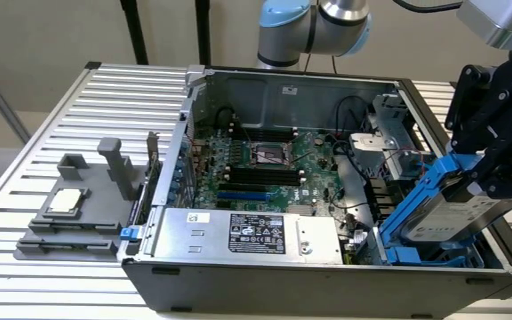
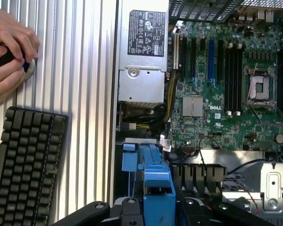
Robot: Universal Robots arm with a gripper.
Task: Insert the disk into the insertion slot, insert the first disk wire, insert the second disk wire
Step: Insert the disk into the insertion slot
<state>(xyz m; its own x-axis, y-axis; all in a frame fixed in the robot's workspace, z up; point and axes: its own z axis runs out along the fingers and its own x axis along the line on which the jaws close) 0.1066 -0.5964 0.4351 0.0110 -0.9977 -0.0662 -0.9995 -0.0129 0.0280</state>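
Note:
My black gripper [image 1: 495, 181] is shut on the disk [image 1: 447, 217], a silver drive with a white label in a bright blue frame. In the exterior view the disk hangs tilted at the case's front corner on that view's right. Its lower end dips into the insertion slot [image 1: 416, 257], a grey cage with blue rails. In the wrist view the blue frame [image 2: 156, 181] juts out between my black fingers [image 2: 127, 209]. Thin red and black cables [image 1: 405, 161] lie by the cage; I cannot tell which are the disk wires.
The open PC case holds a silver power supply [image 1: 247, 233], the green motherboard [image 1: 265, 167] and a silver-framed CPU socket [image 2: 260, 89]. A grey fixture with a chip [image 1: 65, 203] sits on the slatted table. A person's hands [image 2: 7, 52] and a black keyboard [image 2: 23, 165] lie beside the case.

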